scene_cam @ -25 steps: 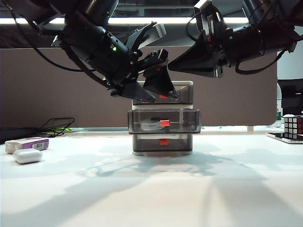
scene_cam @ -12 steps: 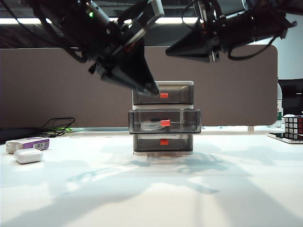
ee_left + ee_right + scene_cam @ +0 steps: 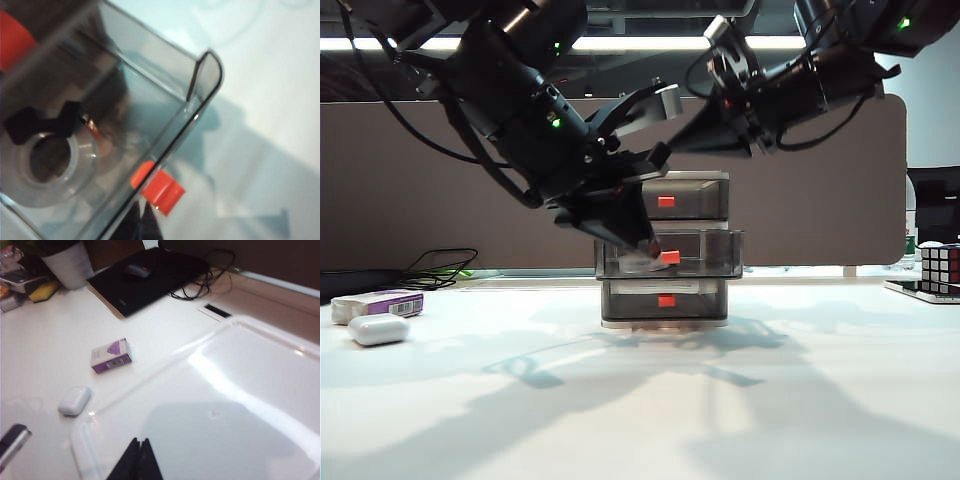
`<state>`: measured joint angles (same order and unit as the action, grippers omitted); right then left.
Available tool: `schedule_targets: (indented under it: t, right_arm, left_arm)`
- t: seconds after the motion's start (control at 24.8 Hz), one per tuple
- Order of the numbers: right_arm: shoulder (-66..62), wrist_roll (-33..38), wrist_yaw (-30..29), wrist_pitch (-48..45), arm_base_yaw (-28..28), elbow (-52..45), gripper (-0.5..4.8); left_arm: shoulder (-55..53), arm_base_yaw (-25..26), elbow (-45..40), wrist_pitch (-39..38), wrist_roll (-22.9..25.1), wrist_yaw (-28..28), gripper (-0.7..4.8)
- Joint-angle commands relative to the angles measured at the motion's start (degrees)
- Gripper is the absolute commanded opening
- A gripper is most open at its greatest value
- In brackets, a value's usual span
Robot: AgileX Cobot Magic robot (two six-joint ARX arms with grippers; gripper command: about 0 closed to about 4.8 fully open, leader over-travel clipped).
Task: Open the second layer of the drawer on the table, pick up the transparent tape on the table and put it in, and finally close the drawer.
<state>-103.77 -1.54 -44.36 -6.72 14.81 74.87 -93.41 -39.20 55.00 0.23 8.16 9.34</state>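
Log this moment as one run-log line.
transparent tape: inside second layer, open | left gripper: shut, at its front | right gripper: shut, above drawer

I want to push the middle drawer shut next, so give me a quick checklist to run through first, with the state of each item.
1. Tape inside the middle drawer: ok, the ring lies on the drawer floor.
2. Left tool let go of the tape: ok, it is shut and outside the front wall.
3. Left tool lined up for a push: ok, its tip sits at the drawer front beside the red tab.
4. Tape below the drawer rim, so nothing catches: cannot tell.
5. Right tool out of the way: ok, shut, above the cabinet top.
6. Top drawer and bottom drawer closed: ok.
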Motion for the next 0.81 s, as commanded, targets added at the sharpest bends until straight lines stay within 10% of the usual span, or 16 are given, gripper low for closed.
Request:
schedule_targets:
  t: [0.04,0.81]
  right_arm:
    - [-0.7,-0.3,2.4,1.0,0.0,0.3,-0.05]
    - [-1.7,-3.2,6.0,6.6,0.0,0.3,-0.05]
  left_arm:
    - [0.0,0.2,0.2,4.9,0.2,-2.9,-0.06]
    - [-6.0,0.1,0.2,16.8,0.2,-13.2,-0.06]
